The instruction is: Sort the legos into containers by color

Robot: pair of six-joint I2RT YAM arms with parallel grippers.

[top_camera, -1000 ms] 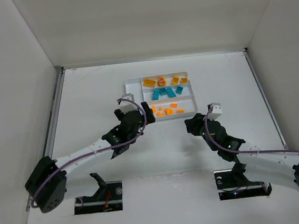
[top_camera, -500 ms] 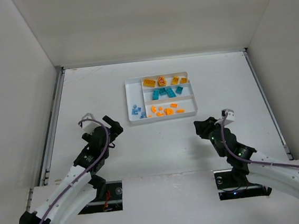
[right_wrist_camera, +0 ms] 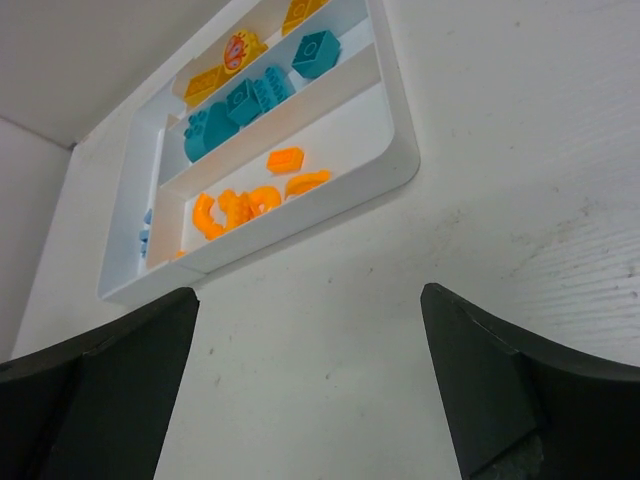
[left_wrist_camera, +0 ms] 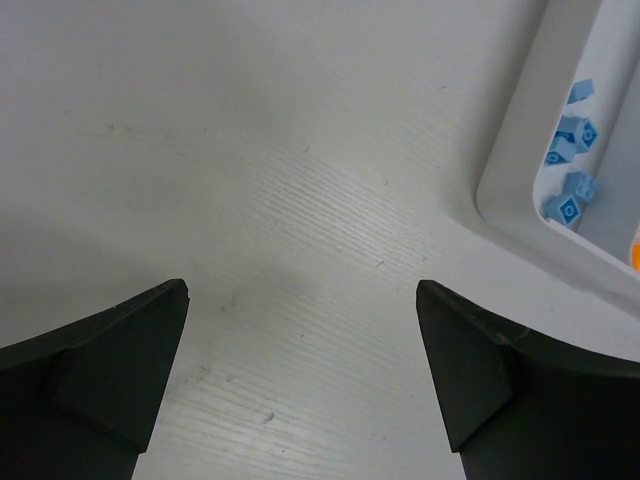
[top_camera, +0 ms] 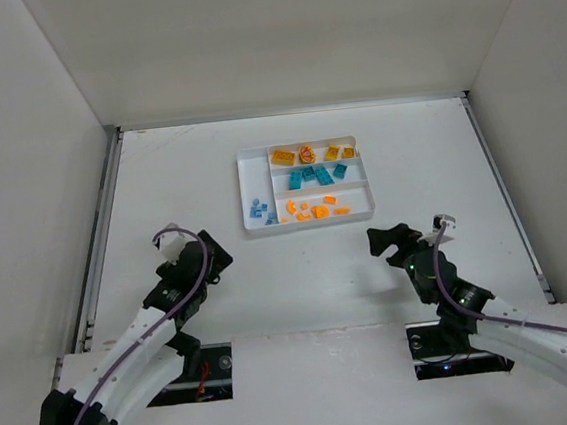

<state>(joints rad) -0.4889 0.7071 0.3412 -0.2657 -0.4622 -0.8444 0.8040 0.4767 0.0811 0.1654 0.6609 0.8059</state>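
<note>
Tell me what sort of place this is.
Probably a robot-manipulation test cell in a lab: plain white walls box in a white table, a left arm and right arm are mounted at its near edge, and the one prop is a divided tray of colour-sorted legos.

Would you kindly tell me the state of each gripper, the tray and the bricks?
Left gripper: open, empty.
Right gripper: open, empty.
White rectangular plastic tray: flat, loaded.
Light blue plastic bricks: narrow side section.
Yellow-orange plastic bricks: far long section.
Teal plastic bricks: middle section.
Bright orange plastic bits: near section.
</note>
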